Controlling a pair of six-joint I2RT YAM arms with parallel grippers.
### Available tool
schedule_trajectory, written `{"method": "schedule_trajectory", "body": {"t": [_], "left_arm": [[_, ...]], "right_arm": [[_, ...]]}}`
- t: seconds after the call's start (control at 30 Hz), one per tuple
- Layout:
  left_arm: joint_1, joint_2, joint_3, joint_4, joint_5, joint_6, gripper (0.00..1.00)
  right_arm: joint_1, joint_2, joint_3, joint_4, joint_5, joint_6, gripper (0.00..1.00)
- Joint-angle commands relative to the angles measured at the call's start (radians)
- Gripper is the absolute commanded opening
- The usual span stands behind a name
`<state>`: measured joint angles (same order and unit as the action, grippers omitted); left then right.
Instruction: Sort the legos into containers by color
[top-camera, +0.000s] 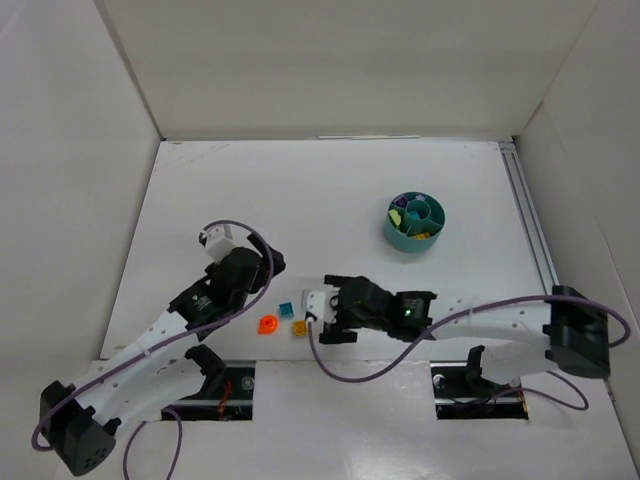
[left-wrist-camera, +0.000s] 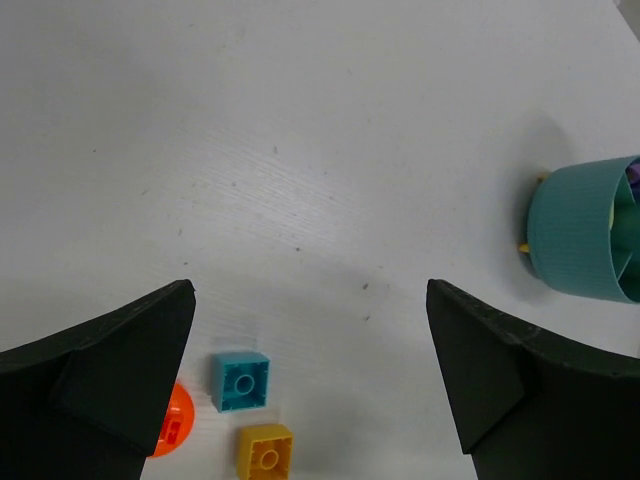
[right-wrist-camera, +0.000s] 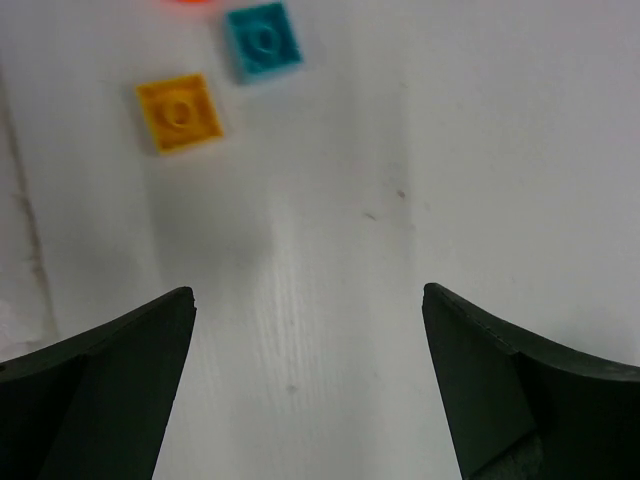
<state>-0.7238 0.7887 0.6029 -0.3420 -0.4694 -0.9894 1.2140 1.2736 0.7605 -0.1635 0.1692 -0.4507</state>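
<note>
White walls close in a pale wooden bench (top-camera: 300, 200), where the arms reach in from the near edge. A small round teal plastic cup (top-camera: 415, 222) with inner dividers stands toward the far right, well apart from both arms. Bits of purple, yellow and pale green show inside it, though the overhead view is too small to say which compartment holds which.

Three pieces lie loose near the front middle of the bench, close together but apart from one another: a square teal plastic brick (top-camera: 285, 309), a square yellow plastic brick (top-camera: 299, 328) just nearer and to its right, and a round orange plastic piece (top-camera: 268, 324) to the left.

The left claw (left-wrist-camera: 310, 330) is spread wide and grips nothing. In its wrist view the teal and yellow bricks sit low between its fingers (left-wrist-camera: 110, 370), and the orange piece is partly hidden behind one of them. The right claw (right-wrist-camera: 308, 320) is likewise spread wide and carries nothing; it points toward the group from the right, with the yellow and teal bricks ahead of its fingers (right-wrist-camera: 520, 380) and not touching them.
</note>
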Motion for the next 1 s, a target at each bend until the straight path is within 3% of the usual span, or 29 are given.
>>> {"method": "schedule_trajectory", "body": {"t": [0.0,0.17,0.3,0.47,0.7,0.8,0.97], "left_arm": [[0.055,-0.060,-0.067,-0.080,0.066,-0.066,1.00],[0.116,-0.043,-0.098,-0.048,0.146,-0.034,1.00],[0.165,0.041,-0.085,-0.025,0.187,0.006,1.00],[0.176,0.041,-0.094,0.008,0.187,0.015,1.00],[0.176,0.021,-0.094,0.008,0.166,0.015,1.00],[0.176,0.021,-0.094,0.008,0.156,0.015,1.00],[0.176,0.021,-0.094,0.008,0.156,0.015,1.00]], "right_arm": [[0.091,0.126,0.081,0.093,-0.019,-0.084,1.00],[0.091,0.268,0.137,0.186,-0.205,-0.134,1.00],[0.091,0.355,0.177,0.232,-0.263,-0.157,1.00],[0.081,0.438,0.209,0.252,-0.318,-0.167,1.00],[0.004,0.498,0.200,0.285,-0.395,-0.167,0.92],[-0.025,0.520,0.200,0.285,-0.448,-0.167,0.82],[-0.048,0.529,0.200,0.285,-0.484,-0.180,0.56]]}}
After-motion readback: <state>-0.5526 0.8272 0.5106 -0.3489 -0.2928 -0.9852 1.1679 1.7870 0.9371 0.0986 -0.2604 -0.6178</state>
